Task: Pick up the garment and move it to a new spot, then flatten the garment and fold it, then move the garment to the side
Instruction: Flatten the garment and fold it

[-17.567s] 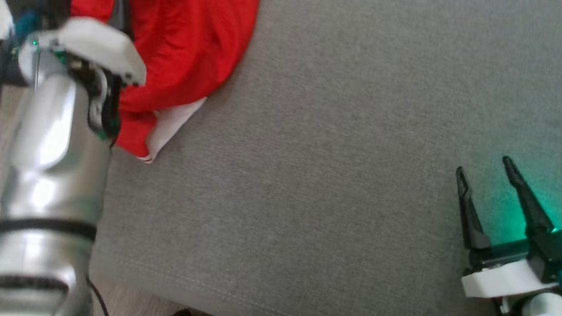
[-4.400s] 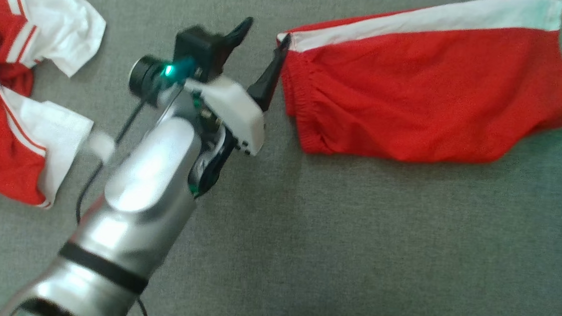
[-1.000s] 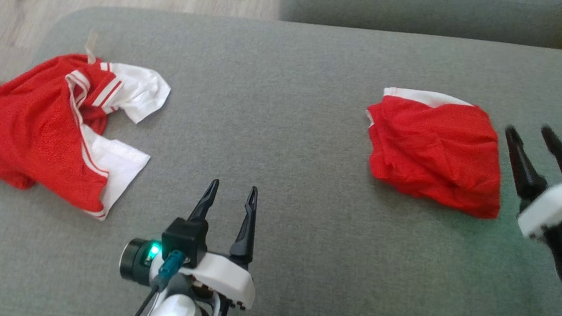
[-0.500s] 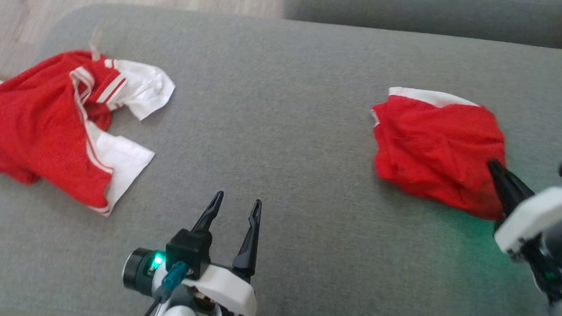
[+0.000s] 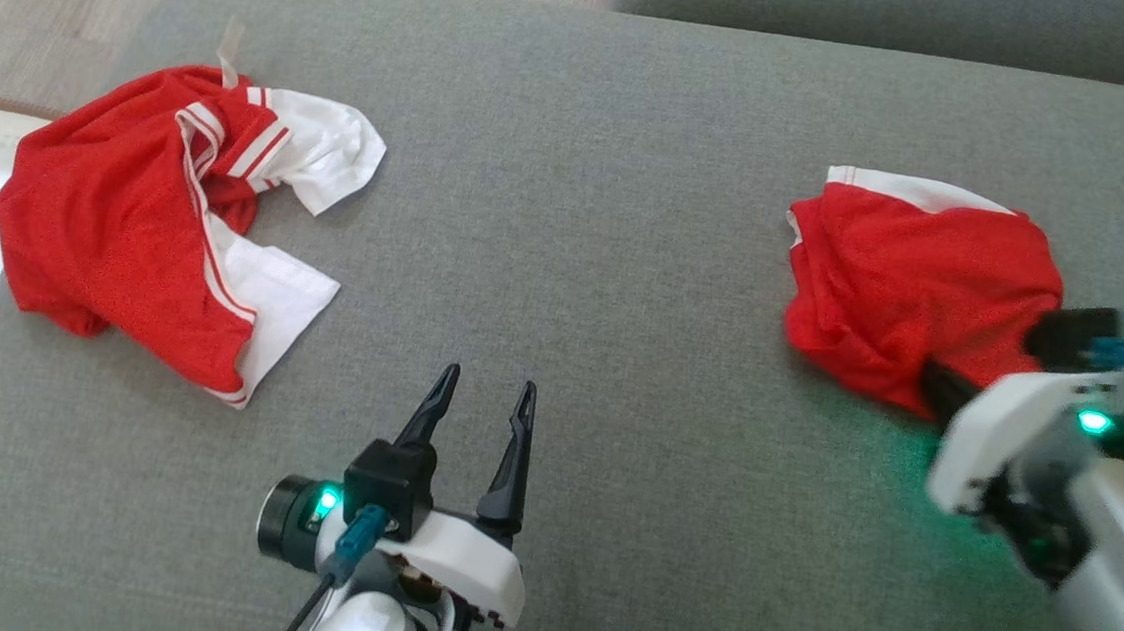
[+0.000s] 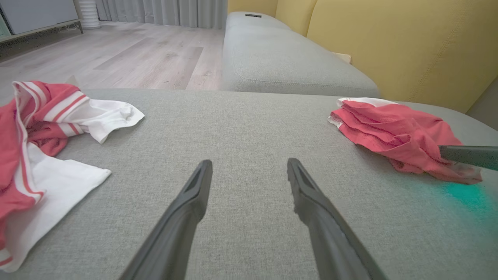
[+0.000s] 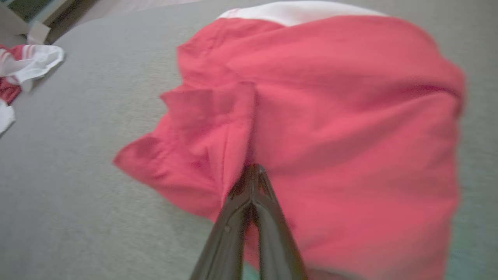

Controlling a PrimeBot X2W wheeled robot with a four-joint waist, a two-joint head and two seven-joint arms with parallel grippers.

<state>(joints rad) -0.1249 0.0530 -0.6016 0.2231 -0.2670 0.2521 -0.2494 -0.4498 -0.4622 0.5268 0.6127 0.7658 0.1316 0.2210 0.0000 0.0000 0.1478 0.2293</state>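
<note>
Worryingly, the right claw (image 7: 253,170) pinches only a thin fold at the near edge of the folded red garment (image 5: 911,283) on the grey cushion's (image 5: 584,157) right side, so dragging it aside could pull the layers open, while the left claw (image 5: 483,398) hangs spread, well apart.

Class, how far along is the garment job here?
Done: the red fabric shorts with a white stripe lie folded compactly on the grey cushion. In hand: the right gripper is shut on one edge. Remaining: carrying them aside. The left gripper hangs open.
</note>
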